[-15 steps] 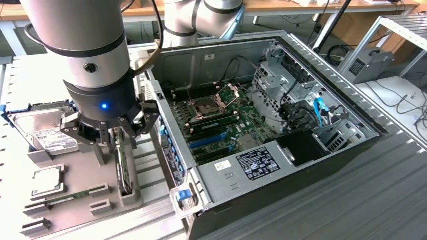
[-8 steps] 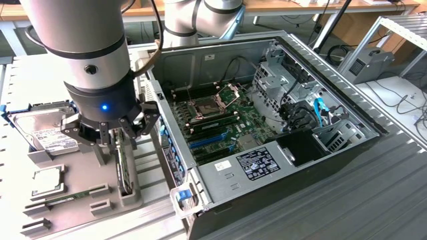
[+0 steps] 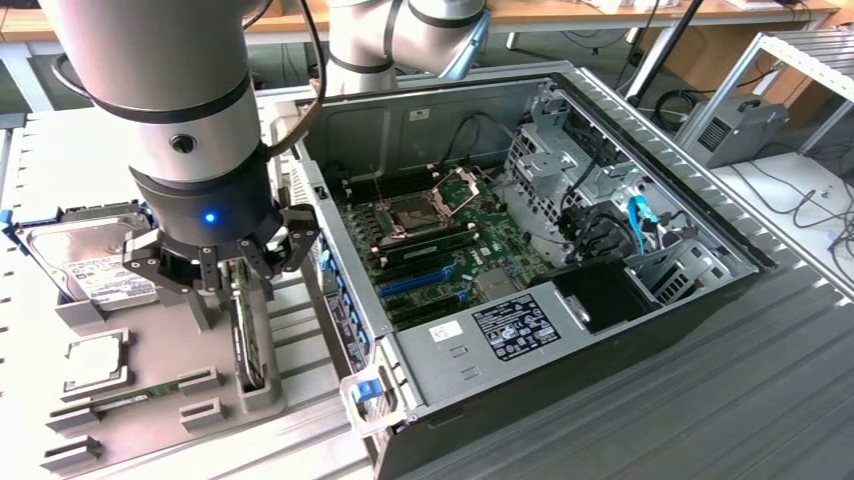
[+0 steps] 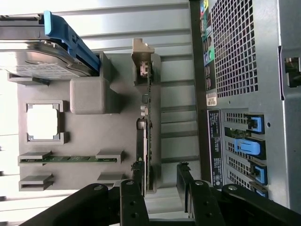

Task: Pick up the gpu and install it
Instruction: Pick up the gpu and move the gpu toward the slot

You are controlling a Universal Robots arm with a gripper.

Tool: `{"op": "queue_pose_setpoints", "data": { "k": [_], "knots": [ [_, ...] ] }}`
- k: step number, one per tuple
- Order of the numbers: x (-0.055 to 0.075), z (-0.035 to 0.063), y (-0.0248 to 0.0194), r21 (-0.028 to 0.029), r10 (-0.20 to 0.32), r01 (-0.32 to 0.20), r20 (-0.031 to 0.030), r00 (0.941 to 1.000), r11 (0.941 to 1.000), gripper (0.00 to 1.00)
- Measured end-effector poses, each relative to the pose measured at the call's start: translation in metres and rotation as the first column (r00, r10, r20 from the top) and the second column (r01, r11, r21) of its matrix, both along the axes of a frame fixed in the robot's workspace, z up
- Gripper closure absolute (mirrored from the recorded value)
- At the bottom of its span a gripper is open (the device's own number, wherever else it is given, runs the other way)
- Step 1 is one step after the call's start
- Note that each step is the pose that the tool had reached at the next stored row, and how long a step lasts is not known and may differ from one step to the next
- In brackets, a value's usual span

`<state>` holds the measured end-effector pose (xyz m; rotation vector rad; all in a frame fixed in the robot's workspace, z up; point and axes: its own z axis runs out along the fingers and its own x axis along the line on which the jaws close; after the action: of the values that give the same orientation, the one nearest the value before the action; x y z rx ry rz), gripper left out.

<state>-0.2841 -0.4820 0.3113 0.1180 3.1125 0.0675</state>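
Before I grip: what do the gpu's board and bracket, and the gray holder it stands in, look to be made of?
The gpu: a green board, likely fibreglass laminate. Its end bracket looks like pale bare sheet metal, thin and folded at the tab. The holder looks like matte gray plastic, possibly printed: uniform colour, blocky ribs, no shine.

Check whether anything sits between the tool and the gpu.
Nothing visible does. The open tool hangs directly over the gpu, which stands on edge in the grey holder. One finger is to each side of the card's line, and only free air lies between them.
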Motion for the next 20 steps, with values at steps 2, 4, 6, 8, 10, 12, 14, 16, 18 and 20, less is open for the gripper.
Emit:
{"op": "queue_pose_setpoints", "data": {
  "k": [2,4,6,8,10,12,14,16,18,20],
  "knots": [
    [0.0000,-0.0005,0.0000,0.0000,0.000,0.000,0.0000,1.0000,1.0000,0.58],
    [-0.0001,-0.0011,0.0000,0.0000,0.000,0.000,0.0000,1.0000,1.0000,0.58],
    [-0.0001,-0.0016,0.0000,0.0001,0.000,0.000,0.0000,1.0000,1.0000,0.58],
    [-0.0001,-0.0021,0.0000,0.0000,0.000,0.000,0.0000,1.0000,1.0000,0.58],
    [-0.0002,-0.0027,0.0000,0.0000,0.000,0.000,0.0000,1.0000,1.0000,0.58],
    [-0.0002,-0.0033,0.0000,0.0000,0.000,0.000,0.0000,1.0000,1.0000,0.58],
    [-0.0002,-0.0038,0.0000,0.0000,0.000,0.000,0.0000,1.0000,1.0000,0.58],
    [-0.0003,-0.0043,0.0000,0.0000,0.000,0.000,0.0000,1.0000,1.0000,0.58],
    [-0.0004,-0.0048,0.0000,0.0000,0.000,0.000,0.0000,1.0000,1.0000,0.58],
    [-0.0004,-0.0053,0.0000,0.0000,0.000,0.000,0.0000,1.0000,1.0000,0.58]
  ]
}}
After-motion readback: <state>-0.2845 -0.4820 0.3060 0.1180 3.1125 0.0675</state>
